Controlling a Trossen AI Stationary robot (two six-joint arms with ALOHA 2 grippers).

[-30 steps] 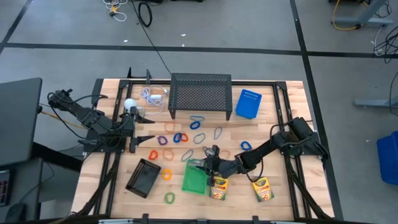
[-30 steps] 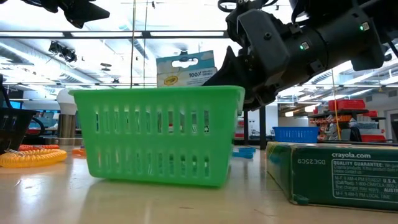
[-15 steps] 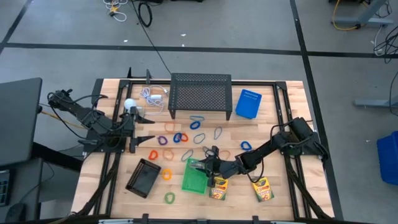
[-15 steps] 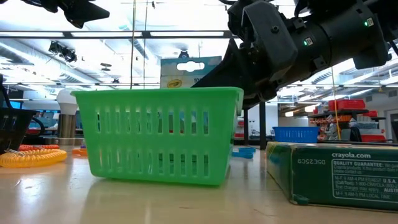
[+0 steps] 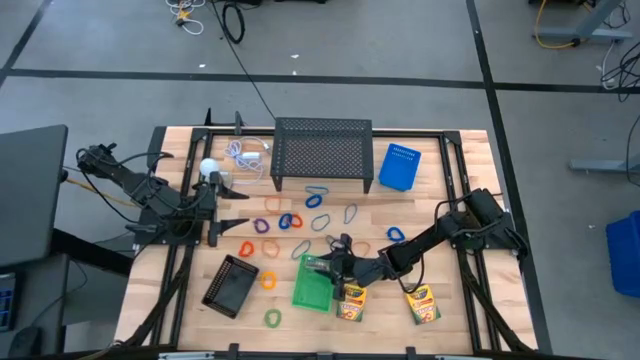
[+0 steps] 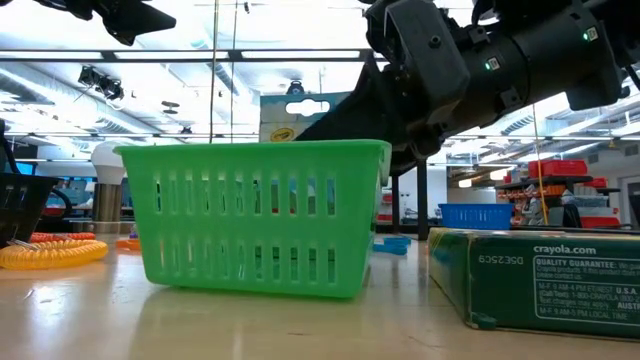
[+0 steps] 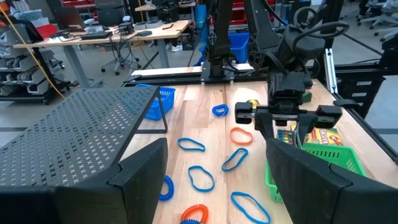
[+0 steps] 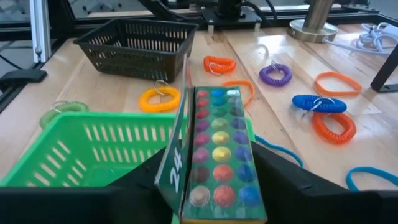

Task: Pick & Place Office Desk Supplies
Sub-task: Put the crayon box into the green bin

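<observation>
The right gripper (image 5: 330, 264) reaches over the green basket (image 5: 312, 285), which stands near the front middle of the table (image 5: 460, 160). A crayon box (image 8: 219, 149) stands upright between its two fingers (image 8: 292, 180), poking up above the basket's far rim (image 6: 300, 110); the fingers sit along its sides, but whether they still press on it cannot be told. Two more crayon boxes lie flat on the table, one just right of the basket (image 5: 350, 302) and one farther right (image 5: 422, 304).

Coloured loops (image 5: 290, 222) are scattered across the middle of the table, between the green basket and the black mesh shelf (image 5: 322, 152) at the far side. A black basket (image 5: 231, 285) sits to the left of the green one, with a yellow loop (image 5: 268, 281) between them.

The left gripper (image 5: 222, 212) waits at the table's left side, fingers wide apart and holding nothing.
</observation>
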